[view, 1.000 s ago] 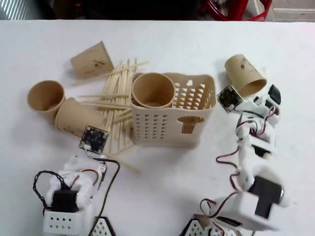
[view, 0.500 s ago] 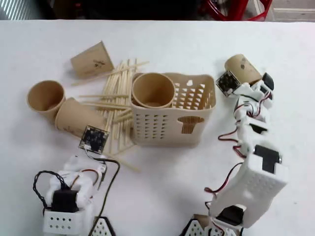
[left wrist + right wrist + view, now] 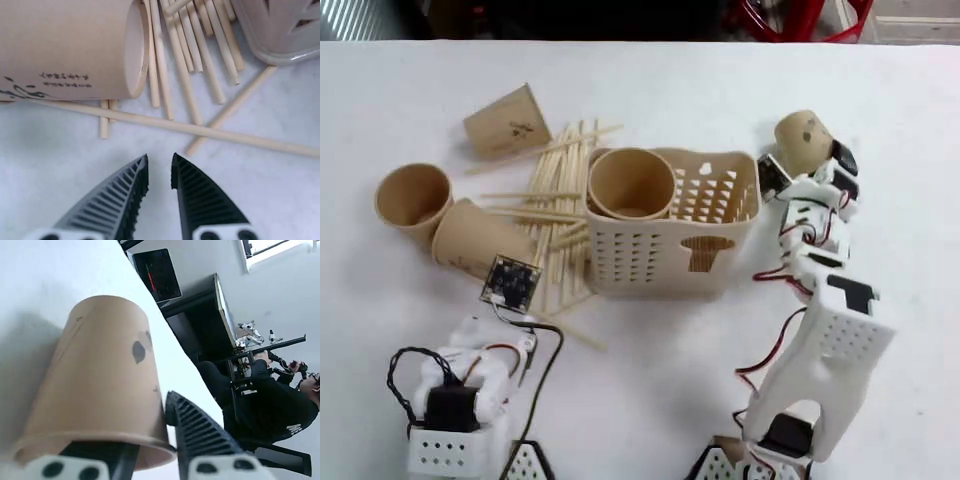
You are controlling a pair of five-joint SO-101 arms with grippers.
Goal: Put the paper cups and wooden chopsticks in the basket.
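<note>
A beige perforated basket stands mid-table with one paper cup upright inside. To its left lie a heap of wooden chopsticks and three more cups. My left gripper hangs just above the table, narrowly open on nothing, in front of a lying cup and crossed chopsticks. Right of the basket, my right gripper is shut on the rim of a fifth cup. One jaw is inside that cup, and the other finger presses its outer wall.
The basket's corner sits near the loose chopsticks. The left arm's base is at the front left, and the right arm stretches along the right side. Bare white table lies in front of the basket and at the far back.
The right arm stretched forward and its gripper slid onto the cup right of the basket; the cup shifted slightly back and left. The left arm stayed still.
</note>
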